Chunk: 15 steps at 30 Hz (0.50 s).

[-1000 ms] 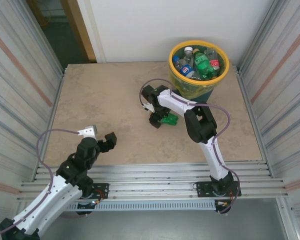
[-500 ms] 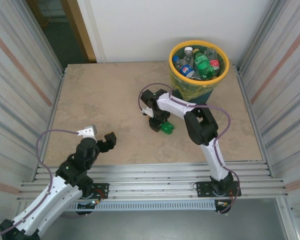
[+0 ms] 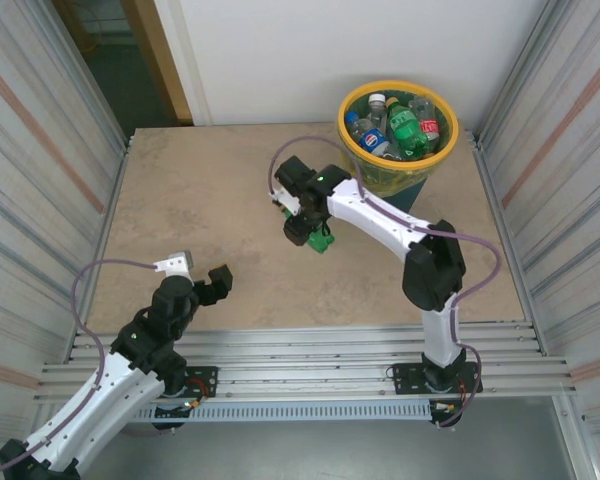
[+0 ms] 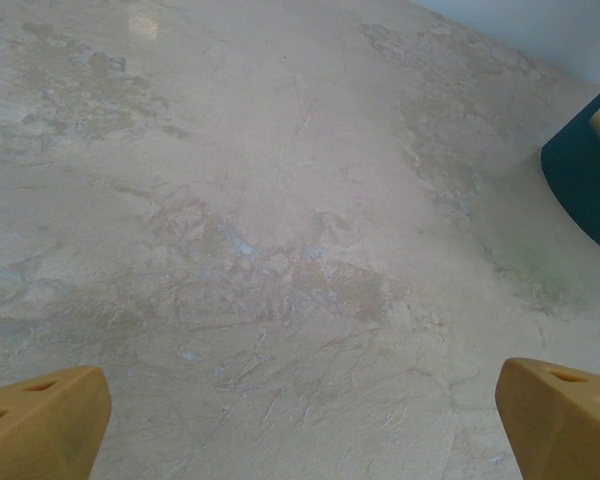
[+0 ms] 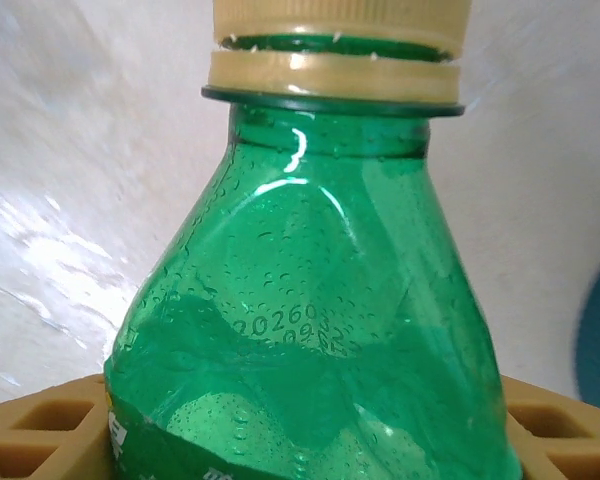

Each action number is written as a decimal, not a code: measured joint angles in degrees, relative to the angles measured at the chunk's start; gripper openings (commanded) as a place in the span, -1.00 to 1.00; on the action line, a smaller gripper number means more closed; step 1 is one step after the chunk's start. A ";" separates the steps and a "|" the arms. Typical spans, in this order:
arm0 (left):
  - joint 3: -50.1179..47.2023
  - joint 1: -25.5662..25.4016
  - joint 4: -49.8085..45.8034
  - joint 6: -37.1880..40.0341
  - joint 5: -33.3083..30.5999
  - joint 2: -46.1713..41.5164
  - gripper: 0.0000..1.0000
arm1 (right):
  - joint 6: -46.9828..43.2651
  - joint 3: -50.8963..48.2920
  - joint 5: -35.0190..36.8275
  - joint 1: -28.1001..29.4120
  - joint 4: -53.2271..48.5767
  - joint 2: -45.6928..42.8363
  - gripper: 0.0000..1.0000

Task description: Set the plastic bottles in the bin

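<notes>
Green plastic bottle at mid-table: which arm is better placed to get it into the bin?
Right. The right hand grips the green plastic bottle, fairly near the yellow-rimmed round teal bin. The left hand hangs open and empty by the front edge, farther from both.

One bin, at one o'clock on the single table. In it, at least five plastic bottles; the pile hides the exact count. Outside it, one green bottle. Two grippers: left gripper, right gripper
</notes>
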 measured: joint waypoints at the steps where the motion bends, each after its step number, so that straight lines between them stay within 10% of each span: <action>1: 0.00 0.00 0.00 0.02 0.00 -0.02 0.97 | 0.79 1.11 0.17 0.00 0.15 -1.46 -0.39; 15: 0.00 0.00 0.04 0.02 -0.46 0.72 0.98 | 3.74 15.13 3.28 -4.07 0.61 -15.80 -0.32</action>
